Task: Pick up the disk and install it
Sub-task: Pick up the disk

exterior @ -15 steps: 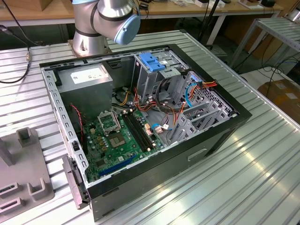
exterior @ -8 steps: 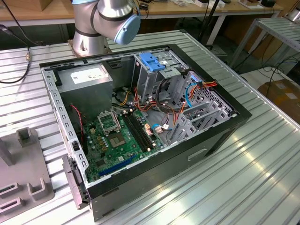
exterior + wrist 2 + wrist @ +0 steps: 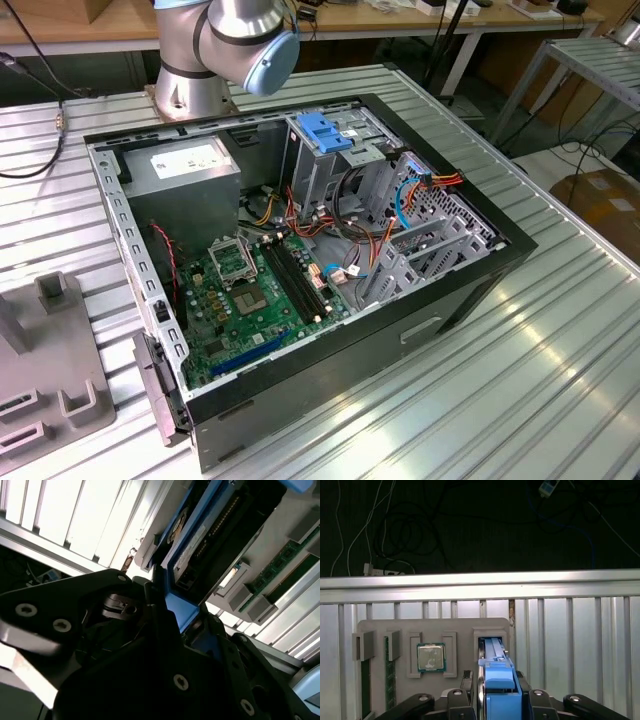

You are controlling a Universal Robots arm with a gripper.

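Observation:
The disk stands on edge in a slot of a grey fixture plate, its blue bracket facing up toward the wrist. In the second wrist view the disk shows its black body, connector edge and blue frame. My gripper straddles the disk, one black finger pressed against each side of the blue bracket, shut on it. The disk's lower part still sits in the slot. In the exterior view the open computer case lies on the table with its grey drive cage at the back.
The fixture plate also carries a processor chip and memory sticks. The table's rail runs just beyond the plate, with dark floor and cables past it. The arm's base stands behind the case.

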